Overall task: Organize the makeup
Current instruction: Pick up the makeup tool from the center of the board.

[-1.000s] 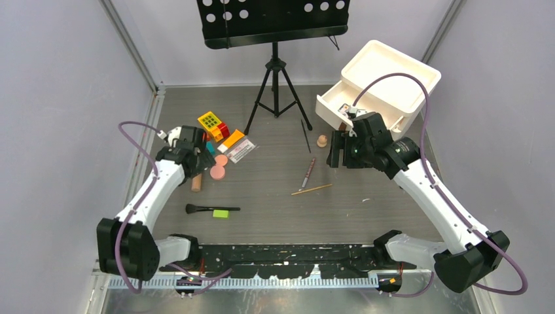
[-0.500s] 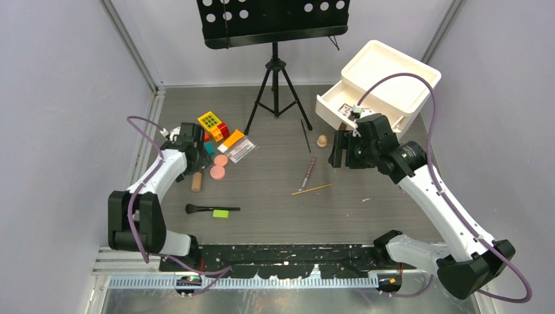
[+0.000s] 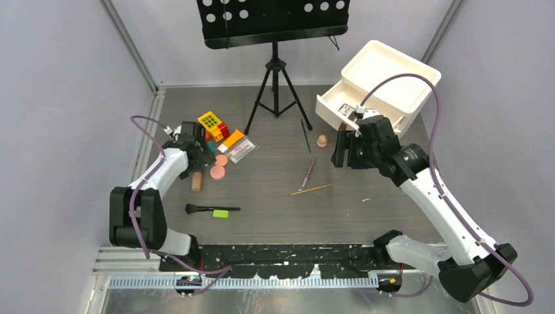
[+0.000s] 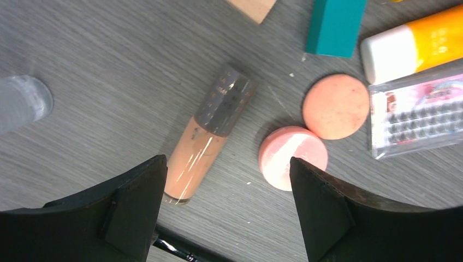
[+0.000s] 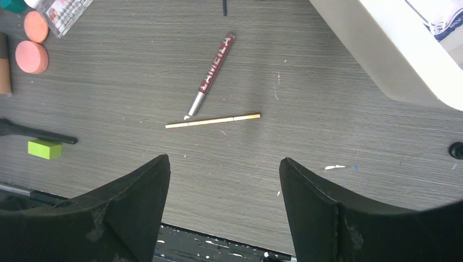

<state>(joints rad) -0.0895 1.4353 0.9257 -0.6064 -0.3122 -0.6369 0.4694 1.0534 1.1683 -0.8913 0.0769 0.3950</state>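
My left gripper [image 3: 198,156] is open and empty, hovering over the makeup at the left. In the left wrist view its jaws [image 4: 228,191] frame bare table between a tan tube [image 4: 205,142] and a pink round compact [image 4: 292,157]. A peach puff [image 4: 335,106] and a clear lash box [image 4: 417,114] lie beyond. A black brush [image 3: 209,209] lies nearer. My right gripper [image 3: 340,156] is open and empty beside the white drawer box [image 3: 379,85]. A red pencil [image 5: 213,73] and a thin yellow pencil [image 5: 213,120] lie ahead of its jaws [image 5: 224,180]. A palette [image 3: 344,110] sits in the open drawer.
Toy blocks [image 3: 213,124] stand behind the makeup, with a teal block [image 4: 334,24] and an orange-white tube [image 4: 415,38]. A green block [image 3: 220,213] lies by the brush. A black tripod stand [image 3: 275,85] is at the back. A black pencil [image 3: 305,135] and a small tan cap [image 3: 321,140] lie near the drawer.
My left arm has swung so the gripper sits slightly lower over the tube and compact. My right gripper has barely moved. No makeup has moved.
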